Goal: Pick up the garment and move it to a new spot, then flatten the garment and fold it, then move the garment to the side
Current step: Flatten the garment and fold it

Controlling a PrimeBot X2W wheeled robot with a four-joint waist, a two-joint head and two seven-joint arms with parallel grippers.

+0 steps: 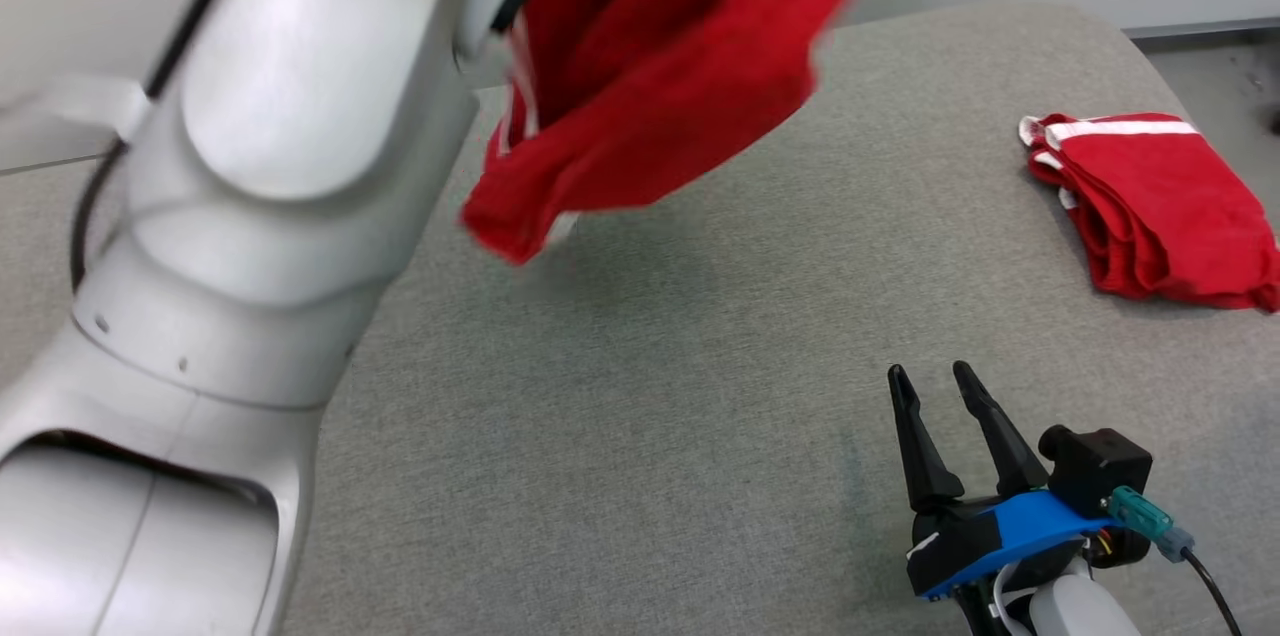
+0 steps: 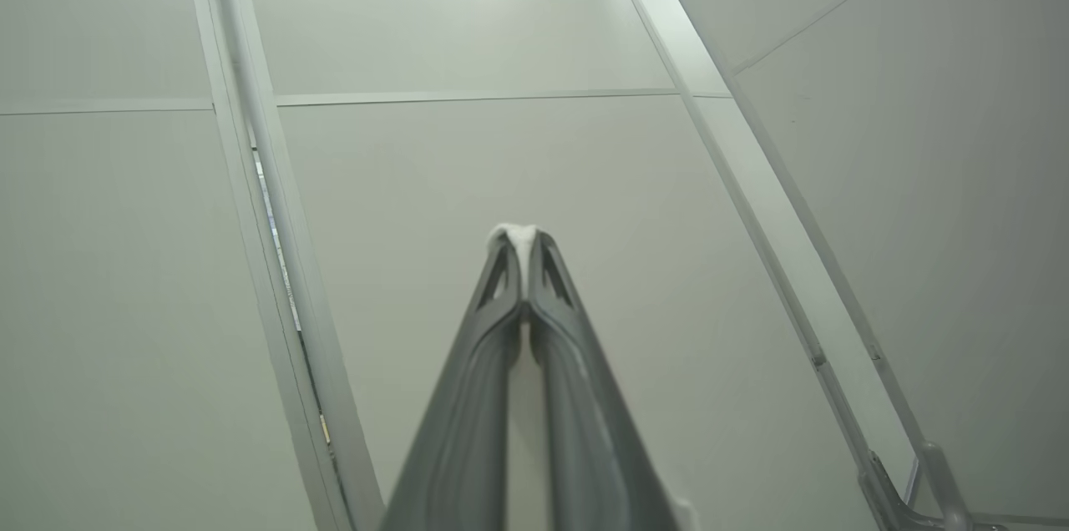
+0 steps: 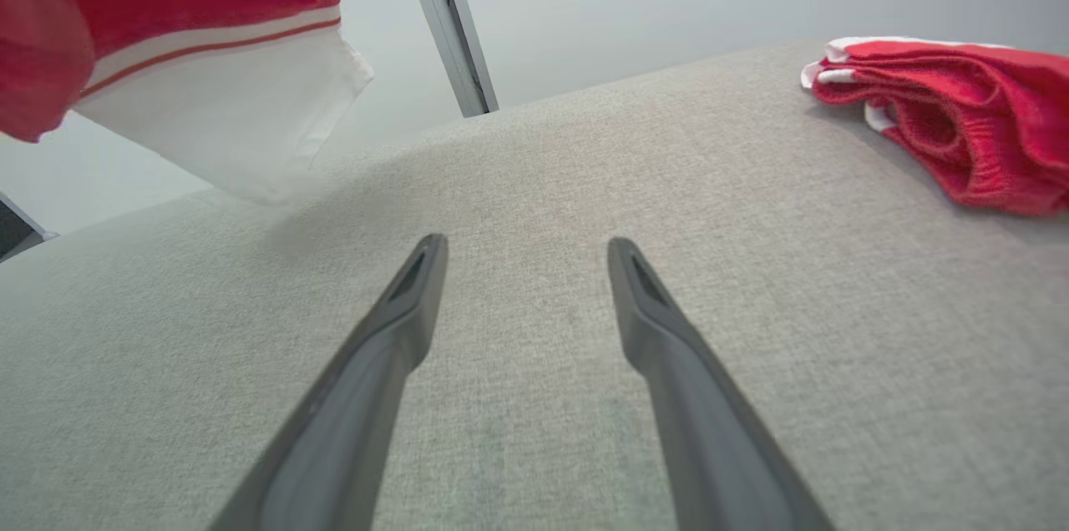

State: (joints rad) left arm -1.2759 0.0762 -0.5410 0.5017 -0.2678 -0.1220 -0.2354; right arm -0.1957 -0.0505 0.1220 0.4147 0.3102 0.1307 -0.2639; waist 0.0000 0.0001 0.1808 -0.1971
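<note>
Nearest the robot, the right jaws stood wide apart and empty, low over the grey fabric-covered desk (image 1: 650, 416) at the lower right of the head view, their tips pointing away across bare cloth. Up and to the left of them hung the task's red garment (image 1: 660, 66), clear of the desk, with its shadow falling on the fabric below. Its long axis ran on a slant, from the gathered top down to a loose corner at the lower left. From the right wrist the same garment (image 3: 192, 38) showed a broad white hem with a thin red stripe, free and facing those open jaws. The pale left forearm (image 1: 270, 166) rose steeply beside it. In the left wrist view the left jaws were pressed shut on a sliver of white fabric (image 2: 519, 235), with only wall panels beyond. So the left arm carried the piece, while the right arm was the free one and probably the better placed to take the dangling hem, by reaching up and leftward. Farther off to the right, a folded red garment (image 1: 1160, 206) lay on the desk, well apart from both.
</note>
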